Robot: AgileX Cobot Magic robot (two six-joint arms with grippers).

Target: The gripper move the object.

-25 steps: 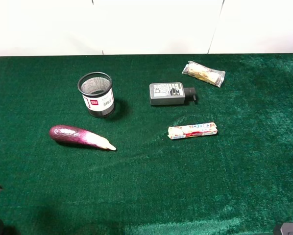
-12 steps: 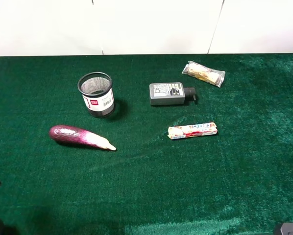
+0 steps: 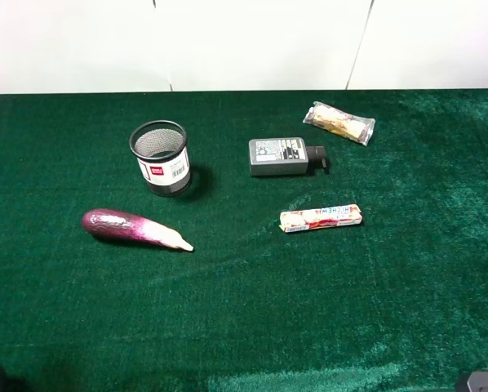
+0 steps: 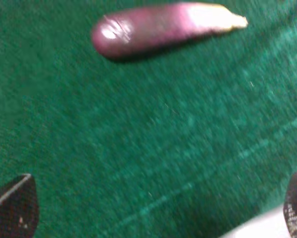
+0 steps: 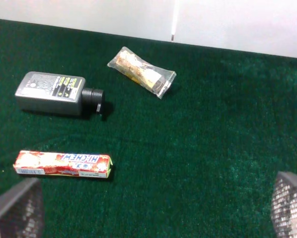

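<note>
The object, a slim candy roll [image 3: 320, 218] in a cream-white wrapper with red and blue print, lies flat on the green cloth right of centre. It also shows in the right wrist view [image 5: 63, 164]. My right gripper [image 5: 153, 210] is open and empty, well short of the roll on the near side, with both fingertips [image 5: 14, 208] at the frame's edges. My left gripper [image 4: 153, 213] is open and empty above bare cloth, with the purple eggplant [image 4: 158, 27] ahead of it. In the exterior view only slivers of both arms show at the bottom corners.
A black mesh cup [image 3: 159, 157] stands at the back left. The eggplant [image 3: 134, 229] lies in front of it. A grey pump bottle [image 3: 281, 156] lies behind the candy roll. A clear-wrapped tan snack packet [image 3: 339, 122] lies at the back right.
The dark tip of the left arm at the exterior view's left edge has slid out of the frame. Nothing on the table has moved.
</note>
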